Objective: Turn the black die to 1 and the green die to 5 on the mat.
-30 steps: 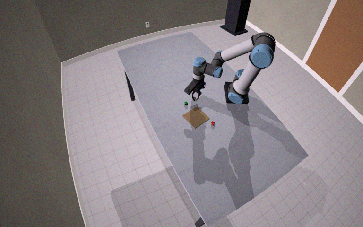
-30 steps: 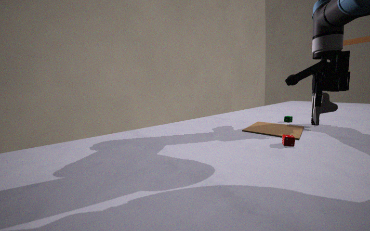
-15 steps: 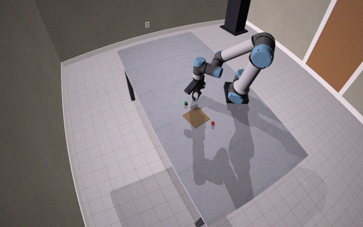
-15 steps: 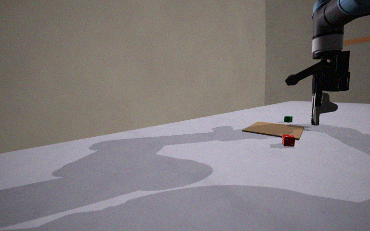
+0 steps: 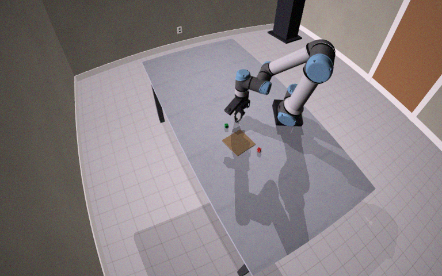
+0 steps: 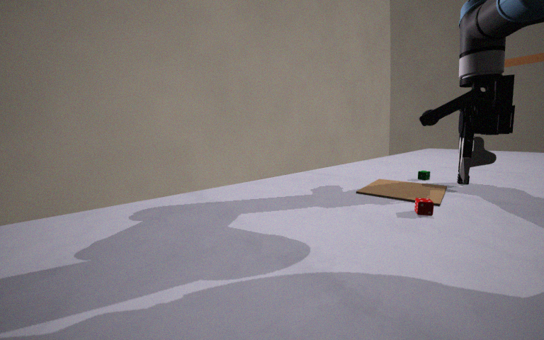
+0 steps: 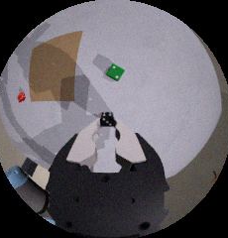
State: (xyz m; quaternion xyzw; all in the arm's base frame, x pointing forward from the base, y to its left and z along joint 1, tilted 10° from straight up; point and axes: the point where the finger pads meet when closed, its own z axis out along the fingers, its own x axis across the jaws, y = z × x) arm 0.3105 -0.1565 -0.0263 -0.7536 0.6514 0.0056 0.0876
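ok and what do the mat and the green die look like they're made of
The mat looks like cork or thin wood: brown, matt, with a straight-edged slab shape. The green die is probably smooth plastic, evenly coloured with pale pips, though painted wood is possible.

1 red die (image 6: 423,207) near mat (image 6: 401,191) | green die (image 6: 423,175) beyond mat
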